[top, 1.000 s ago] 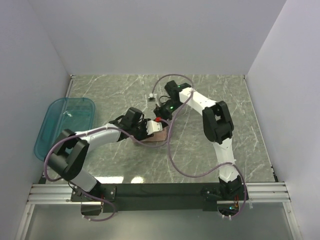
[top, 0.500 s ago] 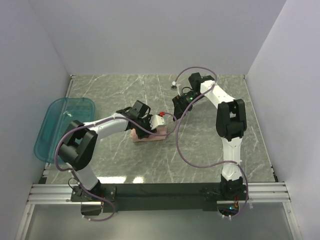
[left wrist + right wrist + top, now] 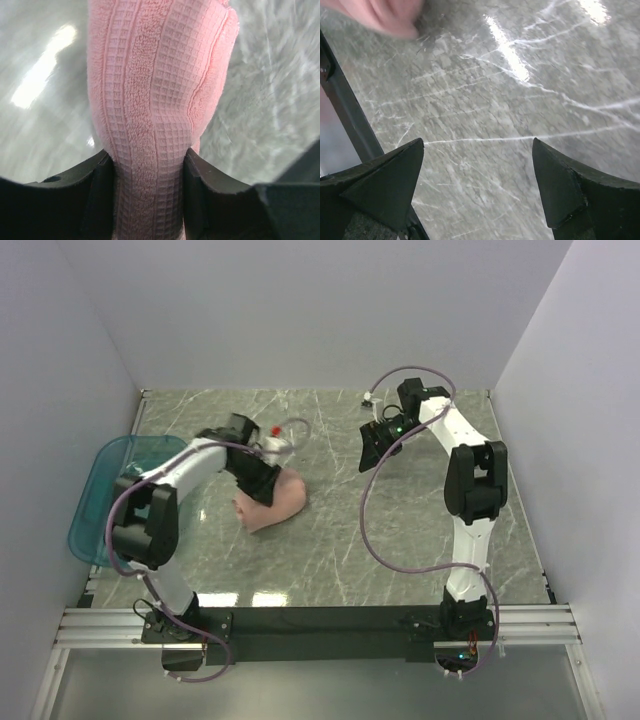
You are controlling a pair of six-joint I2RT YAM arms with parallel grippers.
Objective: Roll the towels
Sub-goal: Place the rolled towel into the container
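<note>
Left gripper [image 3: 147,197] is clenched around the middle of the salmon-pink towel [image 3: 272,498]. The wrist view shows the waffle-and-terry bundle squeezed between both fingers [image 3: 97,192], the rest running toward the top of that frame. From above, the towel sits left of centre on the marble table [image 3: 330,560] as a lumpy roll, to the right of the teal plastic tray [image 3: 100,500] and apart from it. Right gripper [image 3: 378,443] is spread wide and holds nothing. It sits upper right of centre, well apart from the towel, with only bare marble between its fingers. Risks, my judgement: the grip is around the middle only, so nothing pins the layers at the free ends. A lift or swing could peel the outer wrap and slacken the roll, and an abrupt release might do the same. Cannot tell whether the far end rests on the table.
</note>
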